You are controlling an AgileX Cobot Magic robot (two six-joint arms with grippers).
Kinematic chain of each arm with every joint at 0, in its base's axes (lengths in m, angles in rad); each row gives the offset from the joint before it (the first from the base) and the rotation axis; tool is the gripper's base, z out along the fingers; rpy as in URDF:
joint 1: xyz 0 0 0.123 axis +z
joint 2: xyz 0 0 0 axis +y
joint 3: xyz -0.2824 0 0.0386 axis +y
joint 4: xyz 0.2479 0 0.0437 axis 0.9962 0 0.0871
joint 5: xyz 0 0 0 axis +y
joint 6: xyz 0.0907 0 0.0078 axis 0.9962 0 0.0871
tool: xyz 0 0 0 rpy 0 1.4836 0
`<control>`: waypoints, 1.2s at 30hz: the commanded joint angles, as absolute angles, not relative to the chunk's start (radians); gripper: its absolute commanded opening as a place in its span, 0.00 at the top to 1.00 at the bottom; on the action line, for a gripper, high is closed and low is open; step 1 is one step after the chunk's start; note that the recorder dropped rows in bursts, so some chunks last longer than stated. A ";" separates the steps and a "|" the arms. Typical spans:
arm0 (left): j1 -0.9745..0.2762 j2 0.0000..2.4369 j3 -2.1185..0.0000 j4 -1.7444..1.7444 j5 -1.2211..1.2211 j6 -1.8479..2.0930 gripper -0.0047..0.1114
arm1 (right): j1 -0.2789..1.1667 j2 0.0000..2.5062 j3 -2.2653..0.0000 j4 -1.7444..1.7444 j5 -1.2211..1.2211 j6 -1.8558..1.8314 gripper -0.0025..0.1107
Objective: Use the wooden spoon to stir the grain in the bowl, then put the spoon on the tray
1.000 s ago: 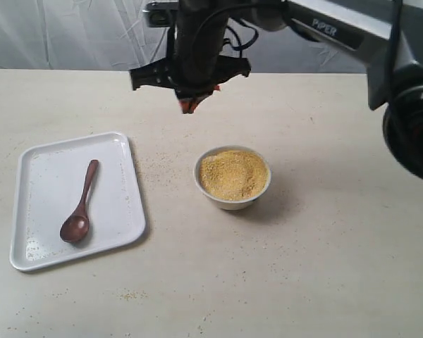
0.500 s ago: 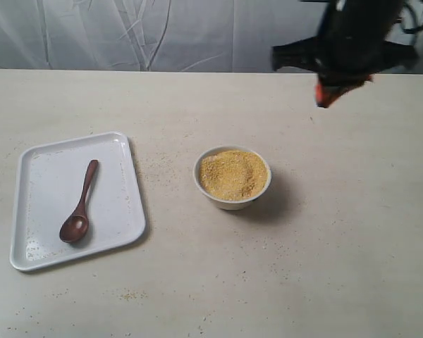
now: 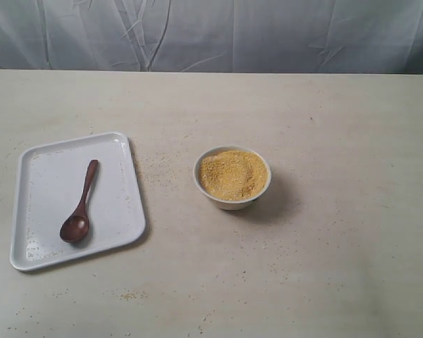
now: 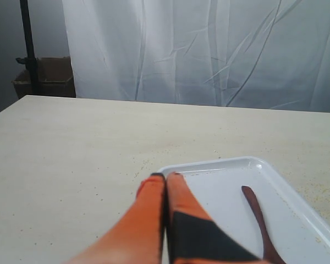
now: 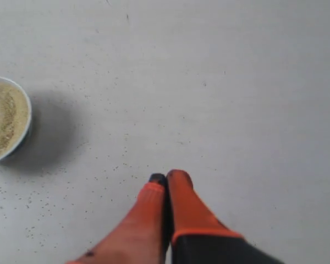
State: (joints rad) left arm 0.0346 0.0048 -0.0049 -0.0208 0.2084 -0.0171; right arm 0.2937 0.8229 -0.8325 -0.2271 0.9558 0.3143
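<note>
Altogether one wooden spoon (image 3: 82, 204), one bowl (image 3: 232, 202), one tray (image 3: 49, 176) and one mound of grain (image 3: 233, 174), plus two grippers in the wrist views. Spoon dark reddish-brown and smooth, with a slim, gently curved handle and an oval head; lying flat inside the tray, head toward the tray's near end in the exterior view. Tray flat, white and glossy, rectangular with rounded corners and a low raised rim. Bowl small, round and white, standing on the pale speckled table (image 3: 338, 141) to the right of the tray, filled nearly to the rim with fine yellow-orange grain, its surface uneven. Loose granules (image 3: 155, 169) scattered between tray and bowl. On the left gripper (image 4: 165, 177), orange-and-black fingers (image 4: 148, 220) pressed together, clasping nothing, well above the table. On the right gripper (image 5: 166, 177), likewise pinched closed and empty, over bare table, apart from the bowl. Behind the table, a wrinkled white curtain (image 3: 233, 35).
</note>
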 commanded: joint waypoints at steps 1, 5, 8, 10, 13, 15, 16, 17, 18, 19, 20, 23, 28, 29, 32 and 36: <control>0.038 0.000 0.000 -0.020 0.201 -0.019 0.96 | 0.290 0.576 -0.685 -0.229 0.810 0.315 0.96; 0.038 0.000 0.000 -0.020 0.201 -0.019 0.96 | 0.290 0.408 -0.532 -0.236 0.597 0.315 0.96; 0.038 0.000 0.000 -0.020 0.201 -0.019 0.96 | 0.290 0.328 -0.476 -0.236 0.605 0.315 0.96; 0.038 0.000 0.000 -0.020 0.201 -0.019 0.96 | 0.290 0.291 -0.465 -0.236 0.633 0.315 0.96; 0.038 0.000 0.000 -0.020 0.201 -0.019 0.96 | 0.290 0.250 -0.463 -0.234 0.676 0.315 0.96; 0.038 0.000 0.000 -0.020 0.201 -0.019 0.96 | 0.290 0.235 -0.463 -0.234 0.680 0.315 0.96; 0.038 0.000 0.000 -0.020 0.201 -0.019 0.96 | 0.290 0.230 -0.463 -0.234 0.680 0.315 0.96; 0.038 0.000 0.000 -0.020 0.201 -0.019 0.96 | 0.290 0.225 -0.463 -0.234 0.680 0.315 0.96; 0.038 0.000 0.000 -0.020 0.201 -0.019 0.96 | 0.290 0.224 -0.463 -0.234 0.680 0.315 0.96; 0.038 0.000 0.000 -0.020 0.201 -0.019 0.96 | 0.290 0.219 -0.463 -0.236 0.680 0.315 0.96; 0.038 0.000 0.000 -0.020 0.201 -0.019 0.96 | 0.275 0.216 -0.463 -0.231 0.680 0.315 0.96; 0.038 0.000 0.000 -0.020 0.201 -0.019 0.96 | 0.188 0.181 -0.463 -0.200 0.674 0.315 0.96; 0.038 0.000 0.000 -0.020 0.201 -0.019 0.96 | 0.098 0.148 -0.463 -0.198 0.674 0.315 0.96; 0.038 0.000 0.000 -0.020 0.201 -0.019 0.96 | 0.098 0.148 -0.463 -0.198 0.674 0.315 0.96; 0.038 0.000 0.000 -0.020 0.201 -0.019 0.96 | 0.098 0.148 -0.463 -0.193 0.674 0.315 0.96; 0.038 0.000 0.000 -0.020 0.201 -0.019 0.96 | 0.098 0.148 -0.463 -0.193 0.674 0.315 0.96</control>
State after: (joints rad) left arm 0.0346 0.0048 -0.0049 -0.0208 0.2084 -0.0171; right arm 0.1034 0.1517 -0.4663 -0.1953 0.6772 0.3143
